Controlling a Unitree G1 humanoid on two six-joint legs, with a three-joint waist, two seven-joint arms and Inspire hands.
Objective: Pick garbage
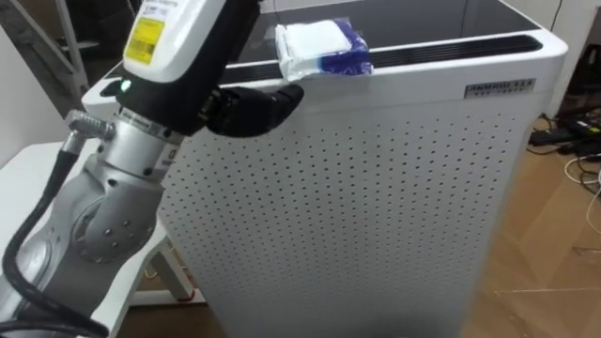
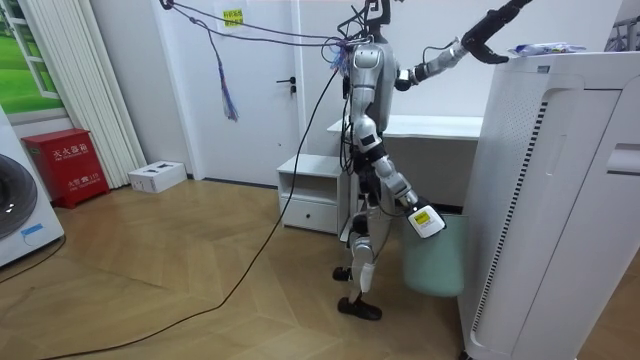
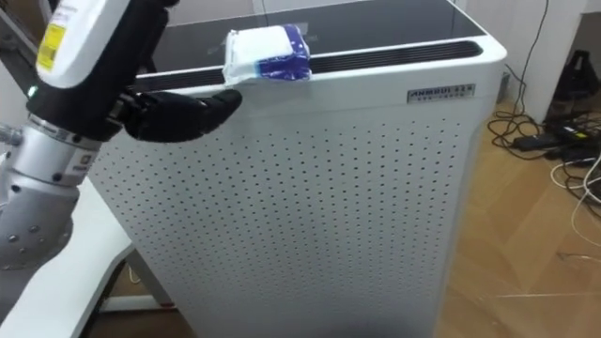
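The garbage (image 1: 321,49) is a crumpled white packet with blue patches. It lies flat on top of the tall white perforated unit (image 1: 376,188), near its front edge and across the dark slot (image 1: 451,49).

At upper centre a white, blue-patched packet (image 1: 317,49) sits on a white cabinet (image 1: 376,207) evenly dotted with dark holes, beside the black left hand (image 1: 252,108).

A white perforated appliance (image 1: 376,207) stands beside a white desk (image 2: 440,127).
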